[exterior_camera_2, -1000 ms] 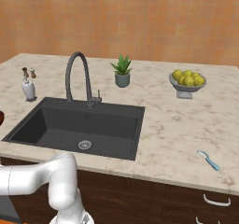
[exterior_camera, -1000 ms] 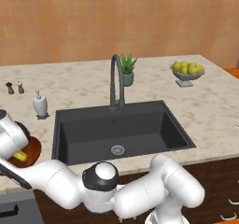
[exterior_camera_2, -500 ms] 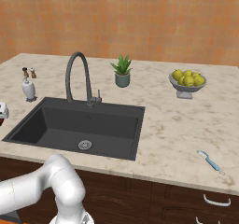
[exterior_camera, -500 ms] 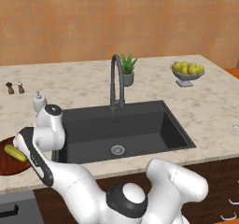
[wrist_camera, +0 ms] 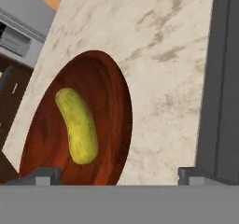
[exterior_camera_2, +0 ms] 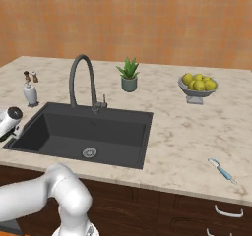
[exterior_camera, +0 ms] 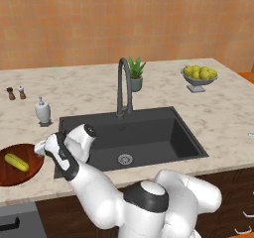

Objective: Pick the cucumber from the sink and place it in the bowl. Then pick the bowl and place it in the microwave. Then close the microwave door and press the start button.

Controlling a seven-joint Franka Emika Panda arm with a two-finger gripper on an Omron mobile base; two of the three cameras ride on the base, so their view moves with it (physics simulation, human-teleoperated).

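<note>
The yellow-green cucumber lies inside the reddish-brown wooden bowl on the counter left of the dark sink. In the hand view the cucumber rests on the floor of the bowl, free of my fingers. My gripper hovers just right of and above the bowl, over the strip of counter between bowl and sink. It is open, and its fingertips stand wide apart with nothing between them. The sink's basin holds only its drain. The microwave and its door are out of view.
A white soap dispenser and two small shakers stand behind the bowl. The arched faucet and a potted plant sit behind the sink. A grey fruit bowl is at the far right, and a blue-handled tool is near the front edge.
The hand has pulled up and to the right, away from the bowl, leaving the cucumber in it. My elbow has swung right and lower. The jaws have widened slightly.
</note>
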